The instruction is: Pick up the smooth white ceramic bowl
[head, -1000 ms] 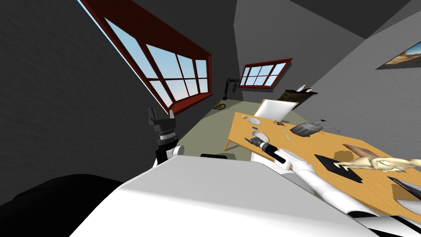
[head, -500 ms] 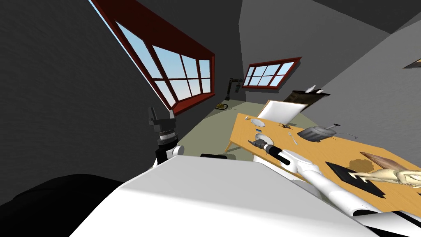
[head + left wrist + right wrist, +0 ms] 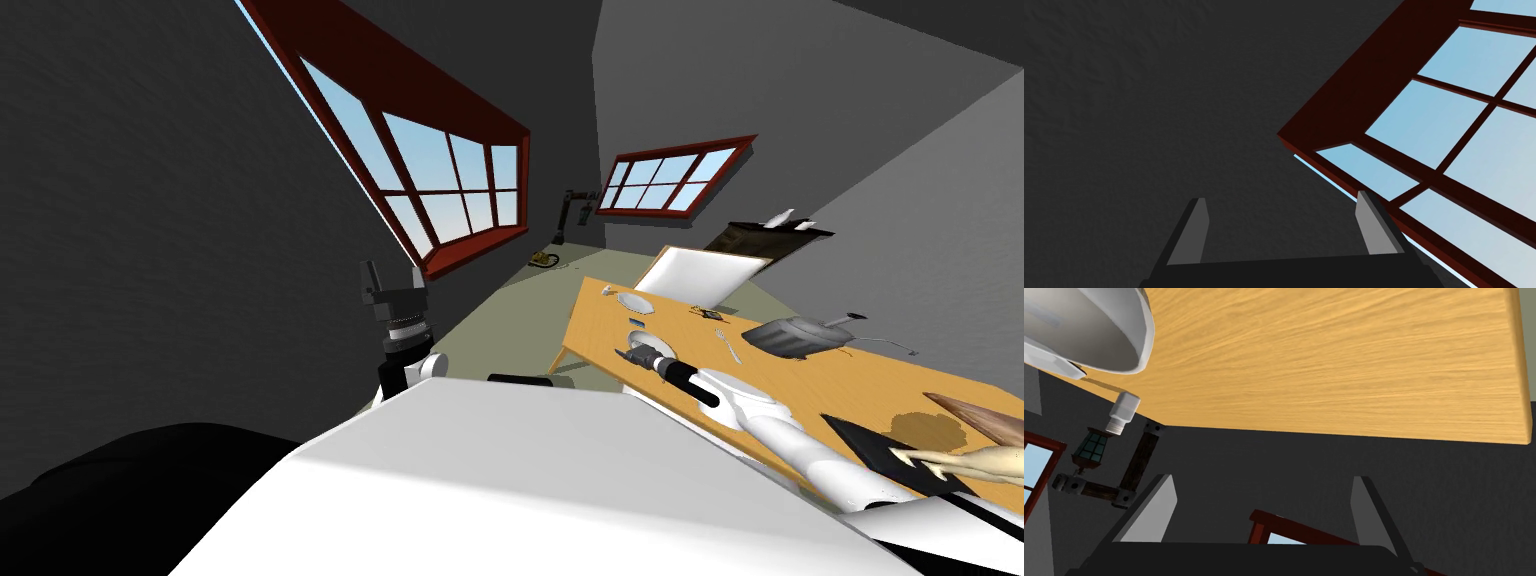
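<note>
The white bowl (image 3: 655,343) sits on the orange wooden table (image 3: 598,330) near its front edge. My right gripper (image 3: 628,352) reaches over that edge, right beside the bowl. In the right wrist view the bowl (image 3: 1089,338) lies off to one side of the open fingers, outside the gap, and its rim is cut off by the picture's border. The right gripper (image 3: 1264,508) holds nothing and has bare table (image 3: 1334,363) ahead of it. My left gripper (image 3: 392,283) is raised beside my chest, away from the table, with its fingers (image 3: 1191,232) spread apart and empty.
Farther back on the table are a white plate (image 3: 636,301), a small white bottle (image 3: 1124,412), a fork (image 3: 728,346) and a grey toaster-like object (image 3: 797,336). A black tray (image 3: 885,450) lies nearer me. A white board (image 3: 700,275) stands behind the table.
My head view has swung, so the table and windows have shifted across the picture. The right gripper has stayed beside the bowl. The left arm has not moved.
</note>
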`<state>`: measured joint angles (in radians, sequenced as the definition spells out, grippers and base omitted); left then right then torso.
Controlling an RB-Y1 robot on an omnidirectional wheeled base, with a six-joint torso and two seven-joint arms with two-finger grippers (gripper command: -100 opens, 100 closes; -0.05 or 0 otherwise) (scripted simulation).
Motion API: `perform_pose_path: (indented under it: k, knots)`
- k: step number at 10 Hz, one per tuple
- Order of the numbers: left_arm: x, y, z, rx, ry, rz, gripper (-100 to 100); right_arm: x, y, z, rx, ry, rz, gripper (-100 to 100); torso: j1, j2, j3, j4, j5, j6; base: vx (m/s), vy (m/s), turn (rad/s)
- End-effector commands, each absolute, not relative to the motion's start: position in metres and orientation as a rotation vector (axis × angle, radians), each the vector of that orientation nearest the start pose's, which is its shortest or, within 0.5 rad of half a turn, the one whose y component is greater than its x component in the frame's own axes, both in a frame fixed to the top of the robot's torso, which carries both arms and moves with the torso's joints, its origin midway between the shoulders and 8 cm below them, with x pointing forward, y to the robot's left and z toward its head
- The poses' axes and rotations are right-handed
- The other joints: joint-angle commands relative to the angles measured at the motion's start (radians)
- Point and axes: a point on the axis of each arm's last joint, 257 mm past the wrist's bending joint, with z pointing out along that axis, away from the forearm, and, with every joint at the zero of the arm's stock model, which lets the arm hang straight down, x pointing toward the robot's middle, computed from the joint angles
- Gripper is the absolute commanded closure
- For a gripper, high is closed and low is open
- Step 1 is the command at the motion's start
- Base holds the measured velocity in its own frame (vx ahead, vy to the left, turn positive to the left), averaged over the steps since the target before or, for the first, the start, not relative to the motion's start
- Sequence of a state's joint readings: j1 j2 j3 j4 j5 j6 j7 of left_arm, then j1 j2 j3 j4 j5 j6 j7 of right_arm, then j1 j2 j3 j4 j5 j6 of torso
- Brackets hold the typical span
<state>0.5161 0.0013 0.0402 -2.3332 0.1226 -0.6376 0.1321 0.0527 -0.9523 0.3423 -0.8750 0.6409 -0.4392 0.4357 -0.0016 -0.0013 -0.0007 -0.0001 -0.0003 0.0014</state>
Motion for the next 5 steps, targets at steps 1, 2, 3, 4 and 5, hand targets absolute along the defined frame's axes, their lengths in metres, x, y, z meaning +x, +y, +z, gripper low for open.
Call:
perform_pose_path:
  k: [1, 2, 3, 4, 5]
  knots:
    - [0.300, 0.302, 0.067, -0.615, 0.378, -1.491, 0, 0.344, -0.576, -0.435, -0.550, 2.303, -0.240, -100, 0.000, 0.000, 0.000, 0.000, 0.000, 0.000, 0.043, 0.002, 0.105]
    - [0.300, 0.302, 0.067, -0.615, 0.378, -1.491, 0, 0.339, -0.583, -0.437, -0.541, 2.316, -0.252, -100, 0.000, 0.000, 0.000, 0.000, 0.000, 0.000, 0.037, -0.003, 0.070]
    - [0.300, 0.302, 0.067, -0.615, 0.378, -1.491, 0, 0.338, -0.584, -0.437, -0.539, 2.318, -0.254, -100, 0.000, 0.000, 0.000, 0.000, 0.000, 0.000, 0.013, -0.002, -0.001]
    - [0.300, 0.302, 0.067, -0.615, 0.378, -1.491, 0, 0.328, -0.599, -0.441, -0.568, 2.349, -0.296, -100, 0.000, 0.001, 0.001, 0.000, 0.000, 0.000, 0.025, -0.008, 0.103]
    - [0.300, 0.302, 0.067, -0.615, 0.378, -1.491, 0, 0.323, -0.604, -0.442, -0.560, 2.360, -0.307, -100, 0.000, 0.001, 0.001, 0.000, 0.000, 0.000, 0.027, -0.009, 0.073]
